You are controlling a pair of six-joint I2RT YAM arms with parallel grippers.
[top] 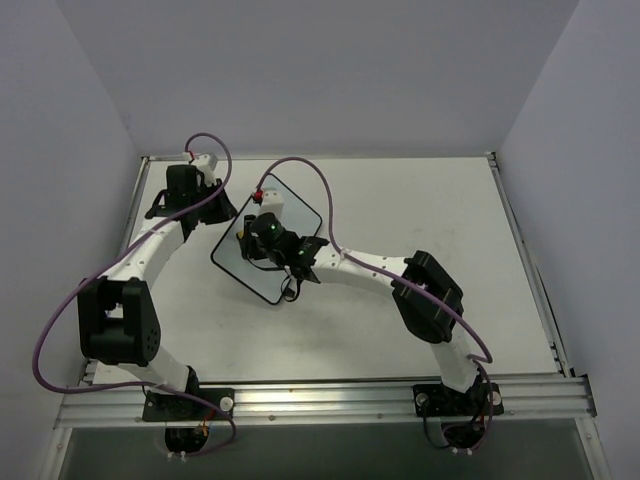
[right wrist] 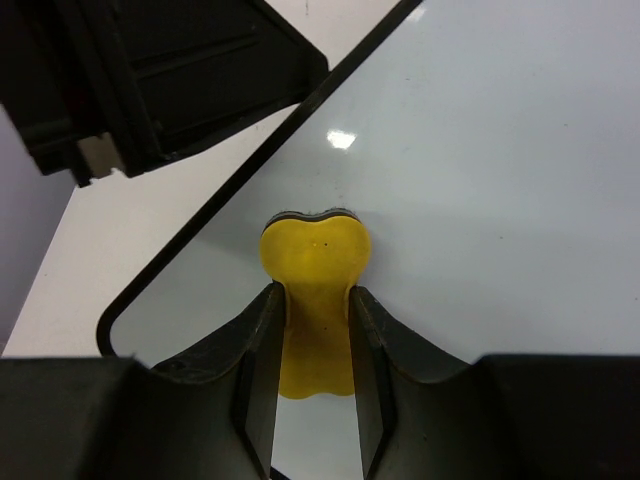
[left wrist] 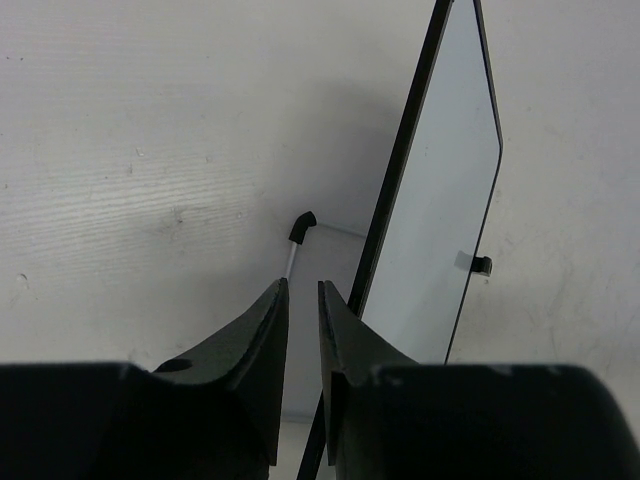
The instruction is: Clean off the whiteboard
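Note:
The whiteboard lies at an angle left of the table's middle; no writing shows on it. My right gripper is over it, shut on the yellow eraser, which presses on the white surface near the board's rounded corner. My left gripper is at the board's upper-left edge. In the left wrist view its fingers stand almost closed, with the board's black frame running down into the narrow gap. A thin wire leg with a black tip shows beside them. The left gripper's body shows in the right wrist view.
Pale walls close in the table on the left, back and right. A metal rail runs along the near edge with both arm bases on it. Purple cables loop above the arms.

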